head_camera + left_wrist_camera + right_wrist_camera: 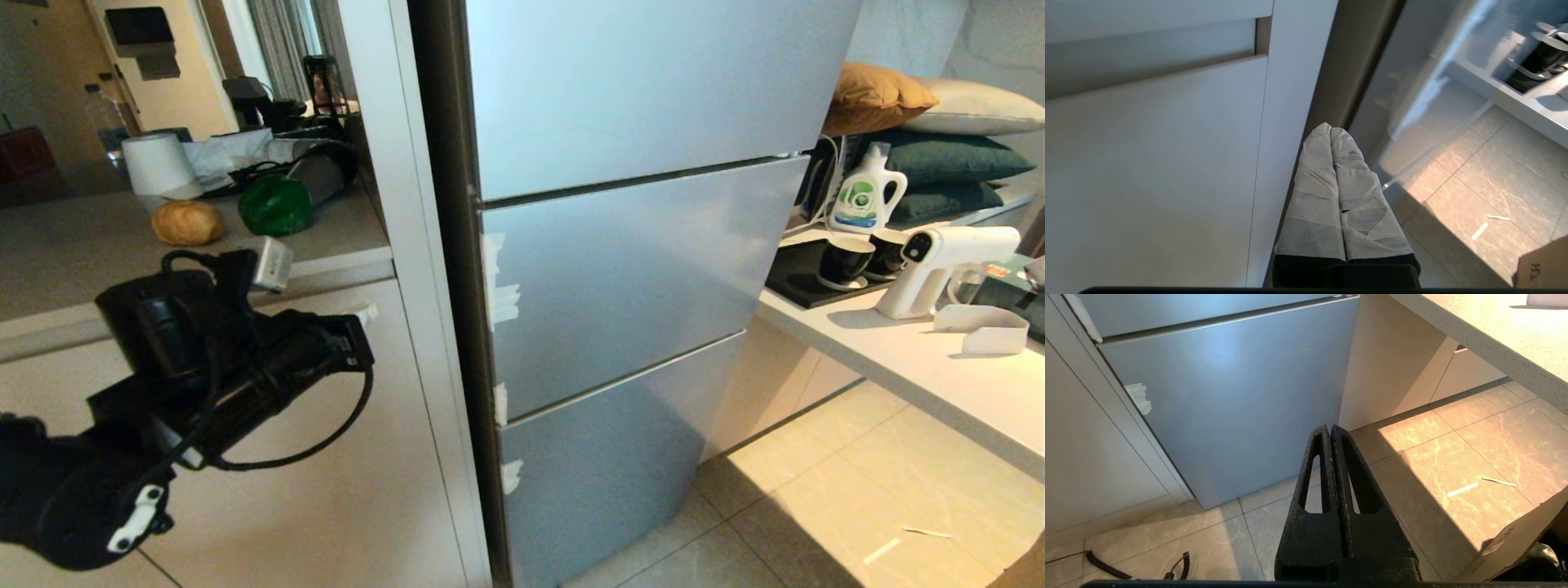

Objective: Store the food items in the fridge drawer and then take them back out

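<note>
Head view: left gripper (369,313) sits at left centre of frame, jaws pressed together and empty, with the fridge drawer (629,278) to its right at about the same height; its taped left edge is the nearest part, so the left arm looks best placed to open it. Drawer is shut, wide, handleless, matte silver-blue. Bread roll (187,221) and green pepper (275,205) rest on the bench (82,253) at upper left; right gripper (1330,430) hangs low over the floor, jaws together.
</note>
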Tool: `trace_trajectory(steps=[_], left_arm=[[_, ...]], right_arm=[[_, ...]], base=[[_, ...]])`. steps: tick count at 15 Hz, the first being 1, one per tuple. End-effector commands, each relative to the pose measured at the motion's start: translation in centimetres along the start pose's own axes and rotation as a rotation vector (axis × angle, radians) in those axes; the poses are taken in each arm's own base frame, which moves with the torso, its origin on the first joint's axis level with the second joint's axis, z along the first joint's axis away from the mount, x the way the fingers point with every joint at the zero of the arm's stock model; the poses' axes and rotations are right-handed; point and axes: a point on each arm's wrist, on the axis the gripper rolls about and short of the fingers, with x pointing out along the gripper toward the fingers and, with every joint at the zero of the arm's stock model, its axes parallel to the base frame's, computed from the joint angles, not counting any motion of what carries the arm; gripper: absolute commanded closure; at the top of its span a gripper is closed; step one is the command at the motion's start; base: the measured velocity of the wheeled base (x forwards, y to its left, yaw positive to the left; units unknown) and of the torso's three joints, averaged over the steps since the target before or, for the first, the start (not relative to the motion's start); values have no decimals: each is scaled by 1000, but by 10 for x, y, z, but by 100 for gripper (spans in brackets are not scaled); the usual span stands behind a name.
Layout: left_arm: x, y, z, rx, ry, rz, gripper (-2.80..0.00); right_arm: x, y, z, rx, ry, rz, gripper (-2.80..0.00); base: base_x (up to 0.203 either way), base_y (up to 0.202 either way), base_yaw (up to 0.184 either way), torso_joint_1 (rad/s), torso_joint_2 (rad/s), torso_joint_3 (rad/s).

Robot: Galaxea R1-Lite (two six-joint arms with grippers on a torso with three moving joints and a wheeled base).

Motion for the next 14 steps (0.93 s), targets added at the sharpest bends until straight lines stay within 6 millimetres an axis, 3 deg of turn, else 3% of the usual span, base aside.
trace_trajectory(steps=[1, 6, 8, 14], left_arm=[[28, -3, -11, -1, 14, -9, 0], [51, -33, -2, -18, -43, -101, 0], [67, -41, -3, -17, -57, -107, 0], [89, -60, -5, -18, -93, -95, 0]], right_arm=[[0, 0, 0, 1, 3, 1, 0], [0, 0, 0, 5, 2, 2, 0], [0, 0, 0, 5, 1, 2, 0], [0, 0, 0, 3, 2, 2, 0]], base=[[0, 0, 0, 0, 0, 0], [0, 0, 0, 0, 0, 0], [0, 0, 0, 0, 0, 0], [0, 0, 0, 0, 0, 0]])
